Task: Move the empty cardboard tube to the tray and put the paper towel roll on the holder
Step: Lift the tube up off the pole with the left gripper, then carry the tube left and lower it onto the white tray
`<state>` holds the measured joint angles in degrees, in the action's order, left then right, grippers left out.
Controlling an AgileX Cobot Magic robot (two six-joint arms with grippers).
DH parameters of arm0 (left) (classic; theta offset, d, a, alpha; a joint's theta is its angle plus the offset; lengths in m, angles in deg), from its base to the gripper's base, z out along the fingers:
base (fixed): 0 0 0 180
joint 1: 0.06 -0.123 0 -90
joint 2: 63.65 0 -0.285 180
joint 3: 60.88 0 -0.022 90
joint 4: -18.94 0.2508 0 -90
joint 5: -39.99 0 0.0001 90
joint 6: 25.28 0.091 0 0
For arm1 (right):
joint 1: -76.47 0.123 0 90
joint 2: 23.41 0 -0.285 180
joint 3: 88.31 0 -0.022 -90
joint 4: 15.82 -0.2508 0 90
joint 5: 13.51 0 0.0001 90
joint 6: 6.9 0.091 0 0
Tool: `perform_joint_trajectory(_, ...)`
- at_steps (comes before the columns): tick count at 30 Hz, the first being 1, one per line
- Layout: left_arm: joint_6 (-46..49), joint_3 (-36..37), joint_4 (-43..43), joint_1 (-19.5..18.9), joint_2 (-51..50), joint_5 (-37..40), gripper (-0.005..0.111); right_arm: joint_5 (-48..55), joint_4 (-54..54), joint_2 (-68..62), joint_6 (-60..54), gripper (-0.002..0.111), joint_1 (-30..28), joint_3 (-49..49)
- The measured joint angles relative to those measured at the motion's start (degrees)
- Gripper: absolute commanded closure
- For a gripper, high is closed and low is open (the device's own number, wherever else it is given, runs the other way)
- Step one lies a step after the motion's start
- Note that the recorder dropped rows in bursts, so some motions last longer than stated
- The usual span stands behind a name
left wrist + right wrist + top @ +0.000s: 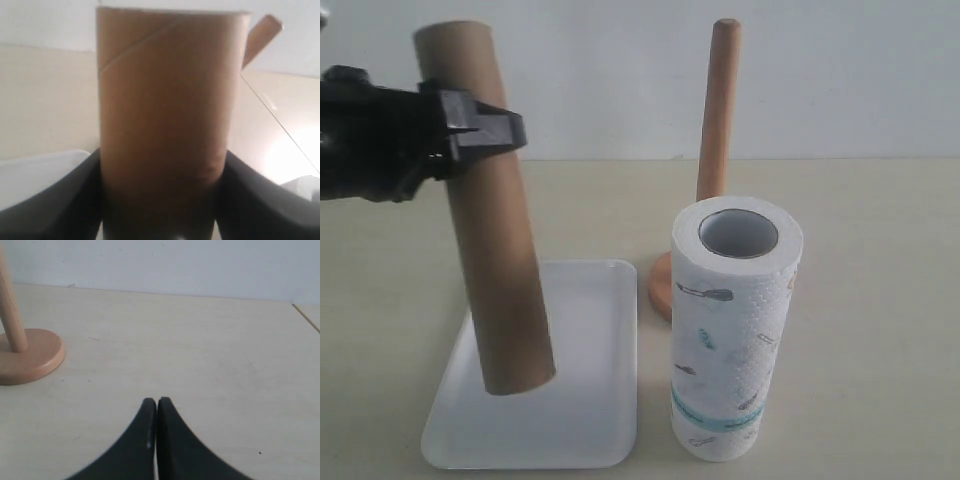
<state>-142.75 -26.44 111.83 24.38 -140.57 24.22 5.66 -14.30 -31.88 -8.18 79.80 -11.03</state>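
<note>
Long slim brown cardboard tube (pixel 500 250): gripped on its upper part by the black left claw (pixel 485 130), jaws clamped across its sides. Hanging tilted, lower end over the flat white tray (pixel 605 440) toward the pale counter's (pixel 880 300) near-left corner, contact unclear. Probably light, stiff, crushable: squeeze gently. Thick white printed paper towel roll (pixel 735 340) upright just right of the tray, soft, bulkier; better pinched through its core wall. Reddish wooden holder (pixel 718 110) behind it, post bare. Right claw (pixel 157 407) pressed shut, empty.

Pale beige tabletop (pixel 880 300) (faintly grained), plain white wall (pixel 600 70) behind, soft even light, possibly a seam (pixel 306 319) near one edge
</note>
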Motion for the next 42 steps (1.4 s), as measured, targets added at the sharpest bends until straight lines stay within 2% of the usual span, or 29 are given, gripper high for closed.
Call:
perform_joint_trajectory(4, -1.92, -5.06, 4.6, -1.95, -8.95, -12.63, 0.103, 0.0, 0.0, 0.0, 0.0, 0.108, 0.0, 0.0)
perform_joint_trajectory(8, -2.32, -7.4, 6.29, -7.24, -14.08, -25.74, 0.103, 0.0, 0.0, 0.0, 0.0, 0.108, 0.0, 0.0)
perform_joint_trajectory(11, -2.42, -7.4, 6.79, -12.64, -14.85, -28.7, 0.103, 0.0, 0.0, 0.0, 0.0, 0.108, 0.0, 0.0)
perform_joint_trajectory(15, -2.42, -7.4, 6.91, -20.85, -14.74, -28.06, 0.103, 0.0, 0.0, 0.0, 0.0, 0.108, 0.0, 0.0)
perform_joint_trajectory(18, -0.76, -7.4, 7.12, -26.18, -13.48, -22.88, 0.103, 0.0, 0.0, 0.0, 0.0, 0.108, 0.0, 0.0)
perform_joint_trajectory(20, 3.11, -7.4, 7.25, -28.13, -12.06, -16.25, 0.103, 0.0, 0.0, 0.0, 0.0, 0.108, 0.0, 0.0)
perform_joint_trajectory(26, 22.35, -7.4, 7.73, -28.89, -6.21, 11.53, 0.103, 0.0, 0.0, 0.0, 0.0, 0.108, 0.0, 0.0)
perform_joint_trajectory(28, 27.76, -7.4, 5.34, -28.89, -4.83, 19.95, 0.103, 0.0, 0.0, 0.0, 0.0, 0.108, 0.0, 0.0)
perform_joint_trajectory(31, 42.83, -7.4, -13.46, -28.89, -3.5, 28.1, 0.103, 0.0, 0.0, 0.0, 0.0, 0.108, 0.0, 0.0)
perform_joint_trajectory(35, 82.31, -9.57, -53.87, -28.79, -4.11, 44.39, 0.103, 0.0, 0.0, 0.0, 0.0, 0.108, 0.0, 0.0)
perform_joint_trajectory(37, 97.95, -11.95, -71.78, -28.79, -4.84, 51.83, 0.103, 0.0, 0.0, 0.0, 0.0, 0.108, 0.0, 0.0)
perform_joint_trajectory(42, 123.85, -19.36, -107.57, -27.06, -5.35, 62.65, 0.103, 0.0, 0.0, 0.0, 0.0, 0.108, 0.0, 0.0)
